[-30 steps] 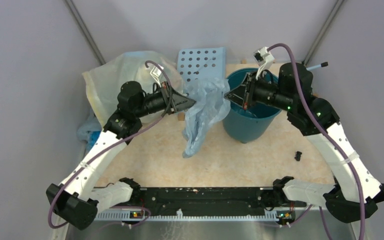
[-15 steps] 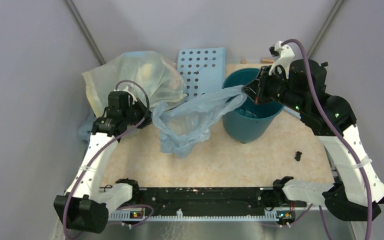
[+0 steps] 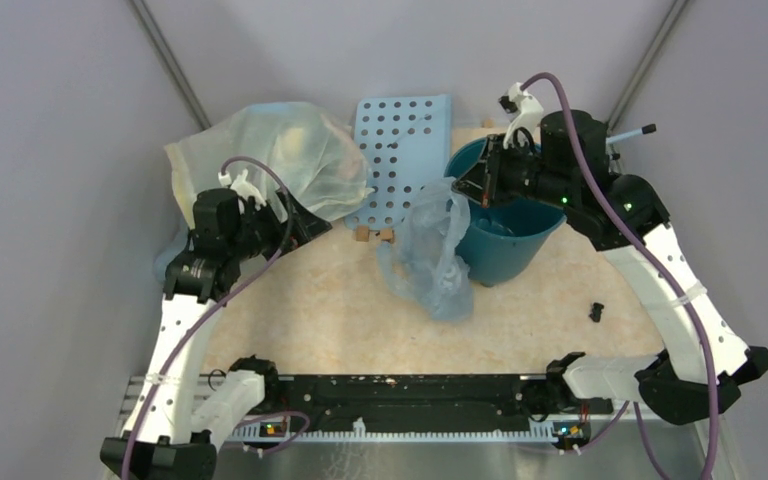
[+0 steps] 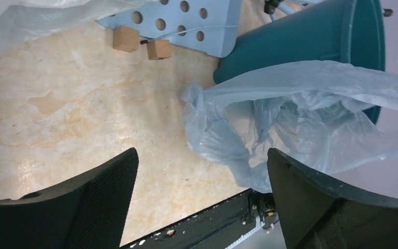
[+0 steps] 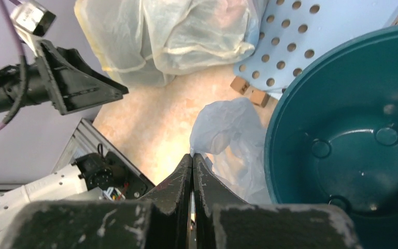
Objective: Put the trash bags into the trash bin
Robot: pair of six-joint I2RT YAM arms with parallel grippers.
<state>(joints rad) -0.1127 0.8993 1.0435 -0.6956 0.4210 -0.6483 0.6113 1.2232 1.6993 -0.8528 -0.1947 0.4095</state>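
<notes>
The pale blue trash bag (image 3: 430,255) hangs crumpled down the left outside of the dark teal trash bin (image 3: 515,240), its lower end above the table. My right gripper (image 3: 463,187) is over the bin's left rim, shut on the bag's top corner. In the right wrist view the shut fingertips (image 5: 192,155) pinch the bag (image 5: 228,129) beside the empty bin (image 5: 352,129). My left gripper (image 3: 310,225) stands open at the left, well apart from the bag. In the left wrist view its gripper (image 4: 202,171) holds nothing, with the bag (image 4: 290,119) and bin (image 4: 300,36) ahead.
A yellowish bag with stuff inside (image 3: 270,150) lies at the back left. A light blue perforated panel (image 3: 400,130) leans behind two small wooden blocks (image 3: 373,234). A small black piece (image 3: 596,311) lies right of the bin.
My left gripper opened, let go of the bag and pulled back left. The bag, stretched between both grippers before, now hangs from the right gripper alone beside the bin.
</notes>
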